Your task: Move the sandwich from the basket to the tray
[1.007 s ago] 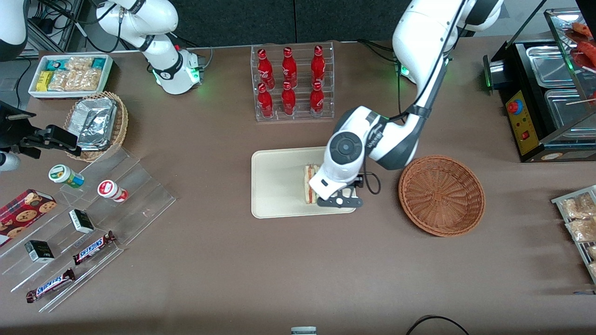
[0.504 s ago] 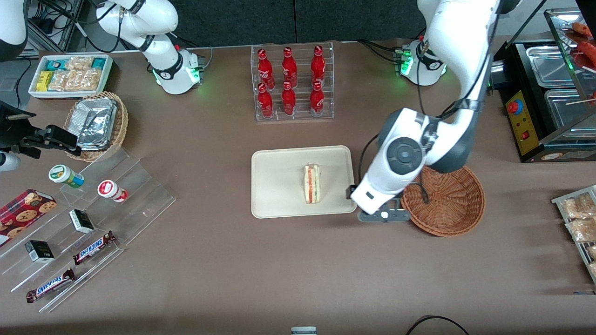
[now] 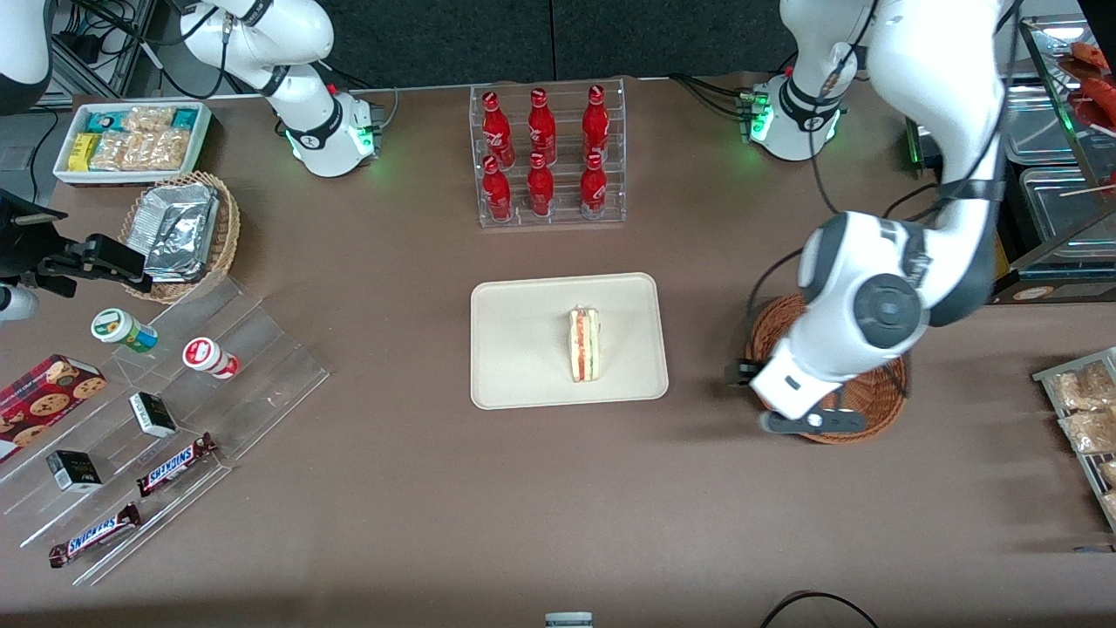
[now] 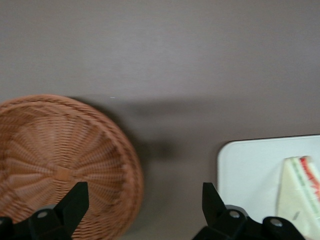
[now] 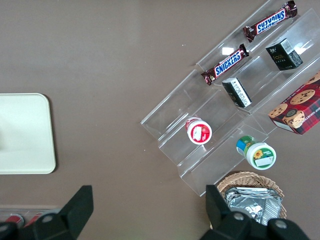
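Note:
The sandwich, a pale bread wedge with red and green layers on its edge, stands on the cream tray in the middle of the table. The left arm's gripper hangs over the rim of the reddish-brown woven basket, on the side nearest the tray. In the left wrist view the gripper is open with nothing between its fingers. Below it lie the basket, bare table, a corner of the tray and the sandwich. The basket's visible part holds nothing.
A clear rack of red bottles stands farther from the camera than the tray. Toward the parked arm's end are an acrylic stepped shelf with snacks, a tan basket of foil packets and a white bin. A food warmer is near the basket.
The gripper has left the sandwich on the tray and swung toward the working arm's end, from over the tray to over the basket's rim. The sandwich has not moved.

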`<action>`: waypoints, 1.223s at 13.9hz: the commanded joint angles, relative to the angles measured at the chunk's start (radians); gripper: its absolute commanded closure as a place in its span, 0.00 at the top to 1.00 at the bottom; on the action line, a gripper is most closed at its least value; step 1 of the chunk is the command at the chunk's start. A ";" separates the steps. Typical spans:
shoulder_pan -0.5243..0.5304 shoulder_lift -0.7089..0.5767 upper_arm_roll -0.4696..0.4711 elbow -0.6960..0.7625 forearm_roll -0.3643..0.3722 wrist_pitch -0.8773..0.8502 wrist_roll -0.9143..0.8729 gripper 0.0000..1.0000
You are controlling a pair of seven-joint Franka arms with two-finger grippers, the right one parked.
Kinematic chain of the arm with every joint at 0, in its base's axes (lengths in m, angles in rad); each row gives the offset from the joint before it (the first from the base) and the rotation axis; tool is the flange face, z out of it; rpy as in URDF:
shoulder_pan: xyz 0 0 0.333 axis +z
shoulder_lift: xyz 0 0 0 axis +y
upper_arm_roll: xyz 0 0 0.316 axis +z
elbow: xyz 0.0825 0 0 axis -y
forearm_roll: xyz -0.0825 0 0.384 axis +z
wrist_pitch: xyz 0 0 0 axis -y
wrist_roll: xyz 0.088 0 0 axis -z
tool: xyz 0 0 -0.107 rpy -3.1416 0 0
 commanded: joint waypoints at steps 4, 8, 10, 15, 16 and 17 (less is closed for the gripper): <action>0.133 -0.159 -0.018 -0.124 -0.031 -0.021 0.081 1.00; 0.262 -0.269 -0.131 -0.123 -0.025 -0.174 0.087 1.00; 0.274 -0.338 -0.142 -0.104 -0.020 -0.280 0.087 1.00; 0.302 -0.439 -0.133 -0.032 -0.020 -0.509 0.153 1.00; 0.303 -0.447 -0.131 -0.015 -0.020 -0.541 0.153 1.00; 0.305 -0.453 -0.128 -0.008 -0.019 -0.564 0.152 1.00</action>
